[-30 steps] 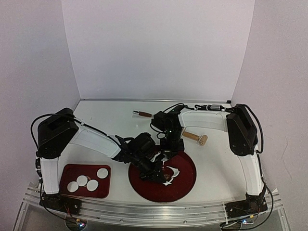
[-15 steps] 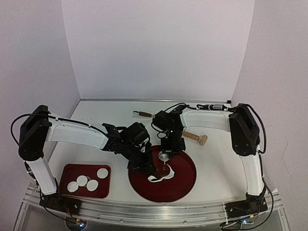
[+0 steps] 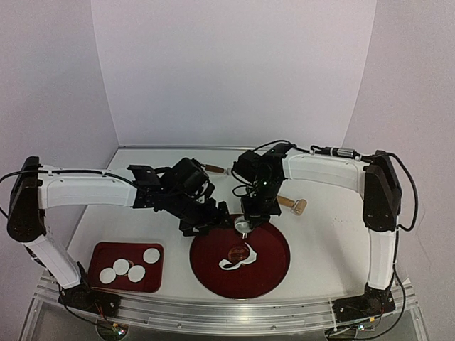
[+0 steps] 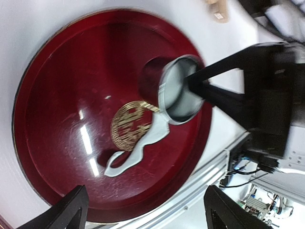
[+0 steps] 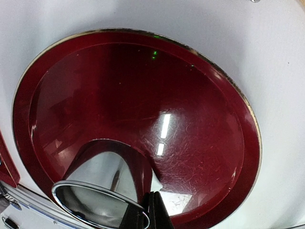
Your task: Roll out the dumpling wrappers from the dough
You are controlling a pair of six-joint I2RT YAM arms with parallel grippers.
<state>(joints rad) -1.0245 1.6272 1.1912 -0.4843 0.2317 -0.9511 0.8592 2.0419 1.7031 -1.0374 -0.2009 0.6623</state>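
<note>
A ragged white dough scrap (image 3: pixel 239 260) (image 4: pixel 136 150) lies on the round red plate (image 3: pixel 274 273) (image 4: pixel 57 109). My left gripper (image 3: pixel 212 225) (image 4: pixel 148 215) hovers at the plate's far left rim, jaws wide open and empty. My right gripper (image 3: pixel 244 217) (image 5: pixel 153 213) is shut on the rim of a small metal ring (image 3: pixel 242 226) (image 4: pixel 178 90) (image 5: pixel 97 200), held above the plate's far edge. Several round dumpling wrappers (image 3: pixel 136 273) lie on the red rectangular tray (image 3: pixel 106 250) at the front left.
A wooden roller end (image 3: pixel 291 205) lies on the table behind the plate, right of my right gripper. A brown handle (image 3: pixel 211 168) lies farther back. An aluminium rail (image 3: pixel 227 316) runs along the near edge. White walls enclose the table.
My left gripper opened, let go of the dough scrap and drew back to the far left of the plate. The scrap now lies on the plate. The right gripper rose slightly with the ring.
</note>
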